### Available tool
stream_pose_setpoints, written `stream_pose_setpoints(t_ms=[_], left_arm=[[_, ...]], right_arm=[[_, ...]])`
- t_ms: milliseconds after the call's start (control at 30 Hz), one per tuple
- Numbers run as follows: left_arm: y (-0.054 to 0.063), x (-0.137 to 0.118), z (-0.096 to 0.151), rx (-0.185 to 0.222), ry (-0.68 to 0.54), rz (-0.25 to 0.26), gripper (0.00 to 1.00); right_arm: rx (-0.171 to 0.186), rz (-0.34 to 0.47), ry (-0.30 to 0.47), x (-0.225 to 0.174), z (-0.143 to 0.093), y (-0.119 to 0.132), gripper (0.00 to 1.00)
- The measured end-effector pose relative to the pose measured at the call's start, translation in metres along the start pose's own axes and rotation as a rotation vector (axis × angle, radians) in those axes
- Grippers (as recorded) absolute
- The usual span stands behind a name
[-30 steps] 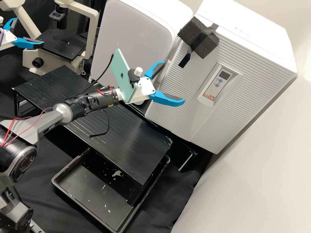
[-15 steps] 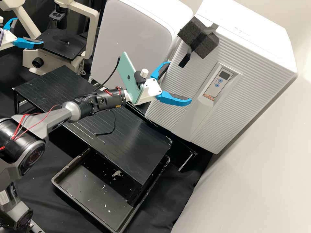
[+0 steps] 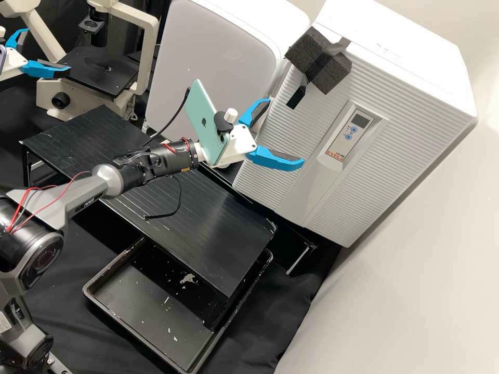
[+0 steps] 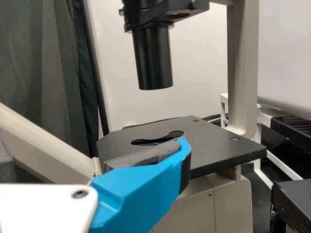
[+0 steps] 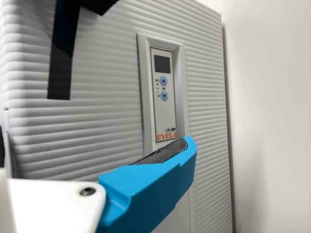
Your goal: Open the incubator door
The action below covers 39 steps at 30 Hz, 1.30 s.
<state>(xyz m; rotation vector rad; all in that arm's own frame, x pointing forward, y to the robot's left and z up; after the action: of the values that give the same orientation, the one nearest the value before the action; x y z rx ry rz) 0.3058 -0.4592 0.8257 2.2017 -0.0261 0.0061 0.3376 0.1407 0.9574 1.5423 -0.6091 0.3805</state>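
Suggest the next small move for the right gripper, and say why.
I'd probably ease the right gripper up towards the foam on the incubator door. The door looks shut, and the foam juts from its front, so it may serve as a handle. The gripper is open and holds nothing, lower than the foam in the high view.

The high view is bright, lit probably from above, the incubator's (image 3: 405,49) top almost washed out and the wall (image 3: 416,270) softly glowing. Faint sheen streaks the shelf (image 3: 228,239); the cloth (image 3: 270,317) sinks into shadow. The left wrist view's curtain (image 4: 41,82) is dim. Gentle shading picks out the incubator's ribs.
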Motion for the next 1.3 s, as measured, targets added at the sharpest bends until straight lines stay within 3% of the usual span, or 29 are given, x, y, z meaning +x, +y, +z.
stream_pose_setpoints(t_ms=[400,600,767,1133,1167,1300], left_arm=[[0.000,0.000,0.000,0.000,0.000,0.000,1.00],[0.000,0.000,0.000,0.000,0.000,0.000,1.00],[0.000,0.000,0.000,0.000,0.000,0.000,1.00],[0.000,0.000,0.000,0.000,0.000,0.000,1.00],[0.000,0.000,0.000,0.000,0.000,0.000,1.00],[0.000,0.000,0.000,0.000,0.000,0.000,1.00]], right_arm=[[-0.010,-0.011,-0.009,0.002,0.003,-0.006,1.00],[-0.048,-0.029,-0.024,0.005,0.009,-0.017,1.00],[-0.028,-0.027,-0.040,0.007,0.009,-0.016,1.00],[-0.028,-0.033,-0.049,0.009,0.012,-0.013,1.00],[-0.028,-0.033,-0.049,0.009,0.012,-0.013,0.00],[-0.028,-0.033,-0.049,0.009,0.012,-0.013,0.00]])
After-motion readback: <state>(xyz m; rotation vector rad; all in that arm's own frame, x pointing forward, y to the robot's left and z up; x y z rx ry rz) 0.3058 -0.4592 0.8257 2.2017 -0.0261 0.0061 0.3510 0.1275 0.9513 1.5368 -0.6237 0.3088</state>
